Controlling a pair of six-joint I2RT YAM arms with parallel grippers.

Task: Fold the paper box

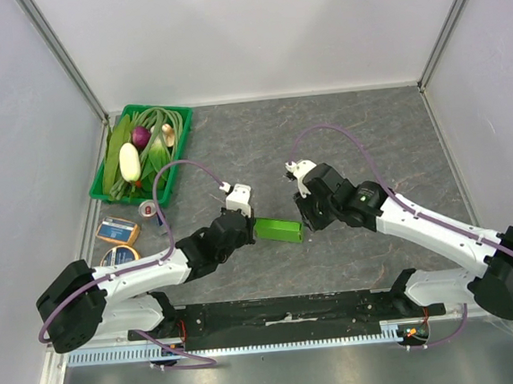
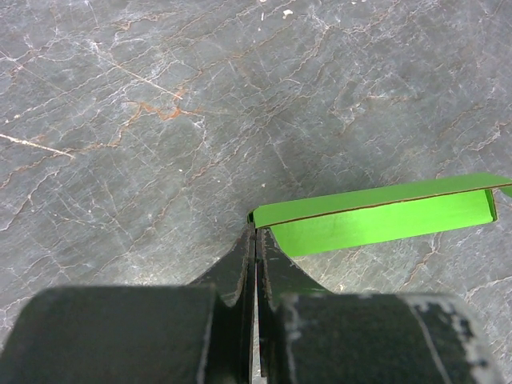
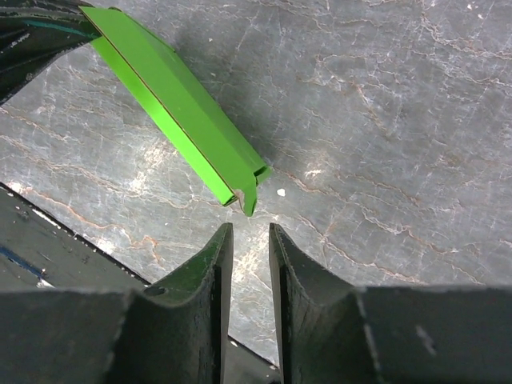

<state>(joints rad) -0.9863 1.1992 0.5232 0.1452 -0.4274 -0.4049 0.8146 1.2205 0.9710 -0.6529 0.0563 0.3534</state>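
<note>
Left wrist view: our left tool (image 2: 256, 237) pinches one end of the lime-green thin card paper box (image 2: 384, 222). It looks light and bendy. Our right tool (image 3: 250, 234) is unclenched, empty.

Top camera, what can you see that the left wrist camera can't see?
Only the top view shows the right gripper at the far end of the paper box, and the green crate of vegetables in the corner. Only the left wrist view shows, up close, the left gripper pinched shut on the box's corner, and the thin brown cut edge of the card. Both show the paper box, the left gripper and the grey table.
</note>
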